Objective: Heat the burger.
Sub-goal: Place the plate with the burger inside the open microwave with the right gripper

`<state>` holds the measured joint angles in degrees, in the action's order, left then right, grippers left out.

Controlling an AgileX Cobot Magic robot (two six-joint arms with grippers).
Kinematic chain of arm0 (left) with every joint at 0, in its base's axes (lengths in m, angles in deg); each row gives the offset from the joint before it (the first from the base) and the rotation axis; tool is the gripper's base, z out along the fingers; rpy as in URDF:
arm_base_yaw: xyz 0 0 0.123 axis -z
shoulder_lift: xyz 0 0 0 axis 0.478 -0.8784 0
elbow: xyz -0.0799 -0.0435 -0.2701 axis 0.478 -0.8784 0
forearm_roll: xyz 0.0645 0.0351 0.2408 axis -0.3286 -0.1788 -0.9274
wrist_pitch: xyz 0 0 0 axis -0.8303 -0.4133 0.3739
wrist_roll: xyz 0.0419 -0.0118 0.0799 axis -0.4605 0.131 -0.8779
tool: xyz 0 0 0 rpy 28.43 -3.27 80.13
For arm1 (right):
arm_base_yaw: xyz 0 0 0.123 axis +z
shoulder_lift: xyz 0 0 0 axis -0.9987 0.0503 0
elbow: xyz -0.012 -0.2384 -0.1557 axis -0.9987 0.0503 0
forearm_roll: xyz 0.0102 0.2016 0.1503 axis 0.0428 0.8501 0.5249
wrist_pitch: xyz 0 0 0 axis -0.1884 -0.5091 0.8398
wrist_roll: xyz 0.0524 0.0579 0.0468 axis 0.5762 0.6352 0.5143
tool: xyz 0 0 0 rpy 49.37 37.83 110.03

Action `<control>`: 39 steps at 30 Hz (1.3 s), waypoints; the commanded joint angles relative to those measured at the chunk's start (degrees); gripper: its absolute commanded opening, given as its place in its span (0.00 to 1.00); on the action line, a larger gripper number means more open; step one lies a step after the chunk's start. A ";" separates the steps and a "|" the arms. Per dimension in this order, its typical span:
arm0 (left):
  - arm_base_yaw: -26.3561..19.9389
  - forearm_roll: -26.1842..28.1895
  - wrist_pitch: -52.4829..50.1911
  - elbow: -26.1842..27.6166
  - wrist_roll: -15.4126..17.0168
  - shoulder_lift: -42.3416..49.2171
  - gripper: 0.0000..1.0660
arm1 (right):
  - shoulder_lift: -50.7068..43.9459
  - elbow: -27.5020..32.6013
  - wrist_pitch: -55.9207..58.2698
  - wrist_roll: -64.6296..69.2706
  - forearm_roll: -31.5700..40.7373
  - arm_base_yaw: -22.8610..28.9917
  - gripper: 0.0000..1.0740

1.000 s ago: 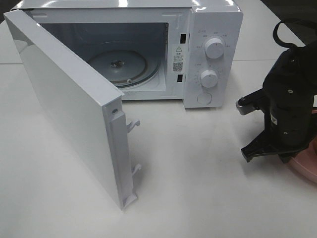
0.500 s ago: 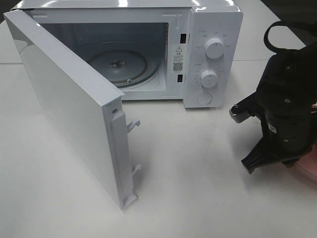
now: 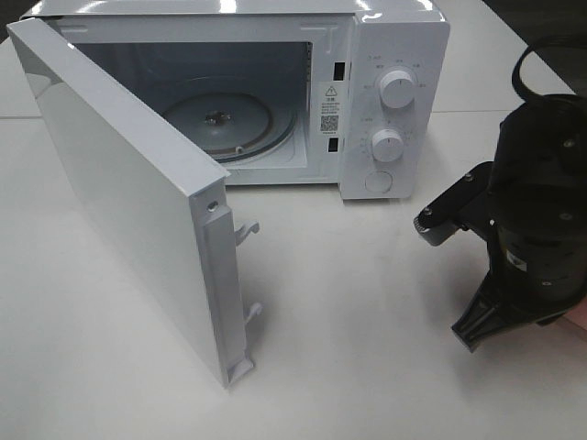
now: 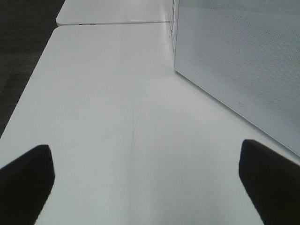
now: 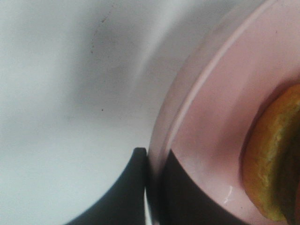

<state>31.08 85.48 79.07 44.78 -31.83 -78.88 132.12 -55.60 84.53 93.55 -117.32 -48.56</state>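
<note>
- White table (image 3: 348, 302) runs under everything, with a white microwave (image 3: 394, 46) standing at its far side.
- My right claw (image 5: 152, 161) is pressed together on the rim of the pink plate (image 5: 211, 108), with one finger outside the rim and one inside it.
- The burger (image 5: 274, 164) sits on that plate, near my pinch. Only the edge of its golden-brown bun shows.
- Plate and burger are outside the microwave, off its knob side and nearer the front of the table. I cannot tell whether the plate is lifted.
- My left claw (image 4: 147, 187) is spread wide over bare table with nothing between its fingers. A dotted white panel of the microwave is just beside it.
- The microwave's door (image 3: 128, 202) stands wide open, and the glass turntable (image 3: 220, 119) shows inside.
- Two knobs (image 3: 397, 90) sit on the microwave's front panel.
</note>
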 commanded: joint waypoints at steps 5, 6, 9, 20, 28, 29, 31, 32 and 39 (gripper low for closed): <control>0.23 0.06 -0.29 -0.11 0.00 1.32 0.94 | -3.67 2.29 4.24 -0.17 -2.52 5.10 0.00; 0.23 0.06 -0.29 -0.11 0.00 1.32 0.94 | -3.67 2.29 4.24 -0.17 -2.52 5.10 0.00; 0.23 0.06 -0.29 -0.11 0.00 1.32 0.94 | -5.33 3.67 5.84 -0.52 -2.58 7.96 0.00; 0.23 0.06 -0.29 -0.11 0.00 1.32 0.94 | -9.00 6.99 6.53 -2.64 -2.52 17.02 0.00; 0.23 0.06 -0.29 -0.11 0.00 1.32 0.94 | -9.91 7.56 6.07 -6.53 -2.46 22.86 0.00; 0.23 0.06 -0.29 -0.11 0.00 1.32 0.94 | -9.91 7.56 6.07 -7.05 -2.46 23.38 0.00; 0.23 0.06 -0.29 -0.11 0.00 1.32 0.94 | -9.91 7.56 5.79 -8.42 -2.46 24.41 0.00; 0.23 0.06 -0.29 -0.11 0.00 1.32 0.94 | -9.91 7.56 5.16 -9.51 -2.46 25.27 0.00; 0.23 0.06 -0.29 -0.11 0.00 1.32 0.94 | -9.91 7.56 2.86 -12.89 -2.64 26.13 0.00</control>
<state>31.08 85.48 79.07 44.78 -31.83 -78.88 122.84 -48.27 85.79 81.58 -116.97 -22.60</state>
